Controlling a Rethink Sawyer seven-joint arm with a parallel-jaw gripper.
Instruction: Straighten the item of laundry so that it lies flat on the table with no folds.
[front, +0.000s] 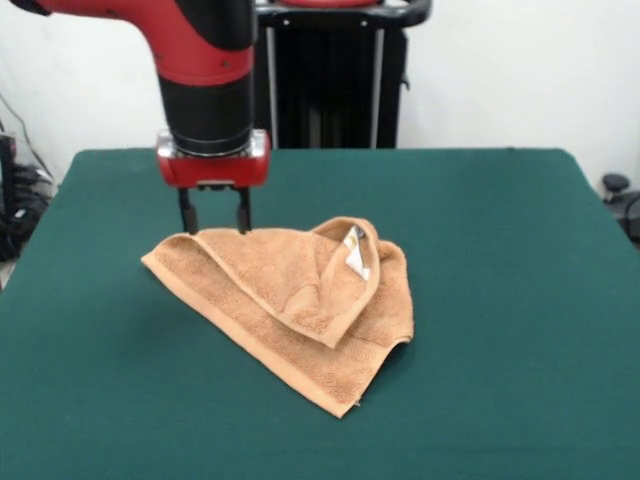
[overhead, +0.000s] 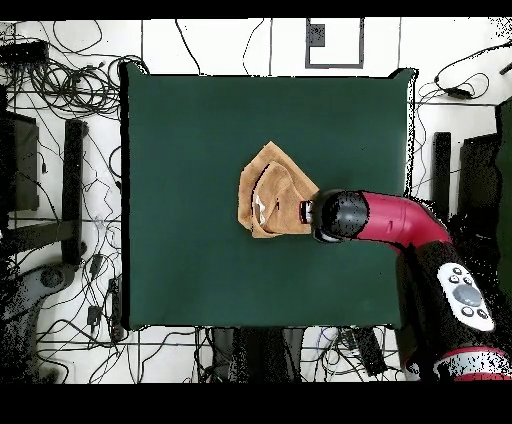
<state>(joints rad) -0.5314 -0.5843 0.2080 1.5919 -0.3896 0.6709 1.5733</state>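
Observation:
The item of laundry (front: 290, 300), an orange-tan towel, lies crumpled on the green table (front: 500, 260), left of centre. One flap is folded over its top, and a white label (front: 355, 250) shows near the fold. My gripper (front: 215, 228) hangs over the towel's far left edge, open, with both fingertips down at the cloth's rim. I cannot tell whether they touch it. In the overhead view the towel (overhead: 272, 192) is an uneven folded shape in the middle of the table (overhead: 180, 150), and the arm's wrist (overhead: 335, 215) covers its edge and hides the fingers.
The red and black arm (overhead: 410, 222) reaches in over the table's edge. Cables and stands (overhead: 70, 180) lie on the floor around the table. A black frame (front: 330, 80) stands behind the table.

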